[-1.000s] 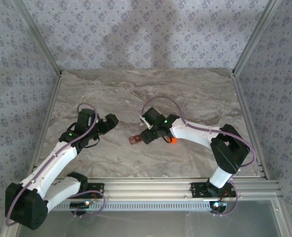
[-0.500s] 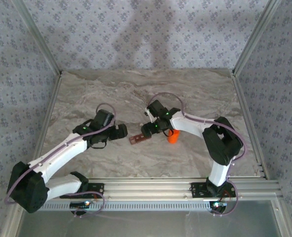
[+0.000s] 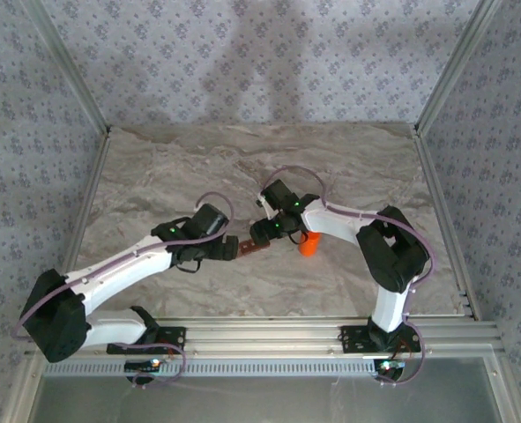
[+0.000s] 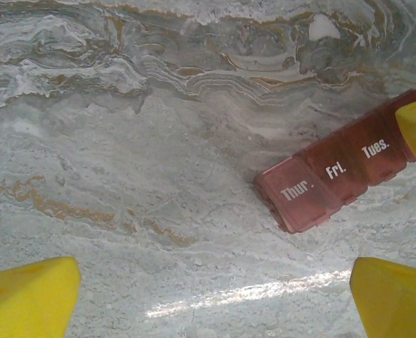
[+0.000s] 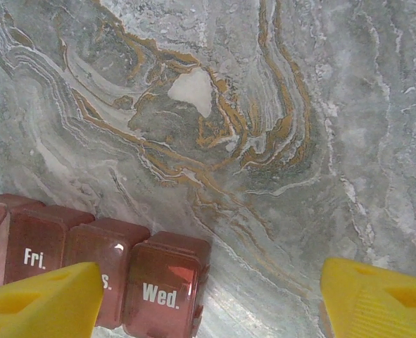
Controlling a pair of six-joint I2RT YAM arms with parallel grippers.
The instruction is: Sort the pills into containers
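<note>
Left gripper [image 3: 227, 250] first: hangs with fingers wide apart over the tabletop [image 3: 172, 167], newly swung in from the left side to just beside the containers [image 4: 334, 172]. Right gripper [image 3: 262, 236] next: likewise spread, grasping nothing, drawn back to sit over the Wed. end, orange bottle [image 3: 308, 243] close by. Leaves the containers flat mid-tabletop between both grippers, lids seemingly shut; sorting not yet begun, probably a lid to open next.
</note>
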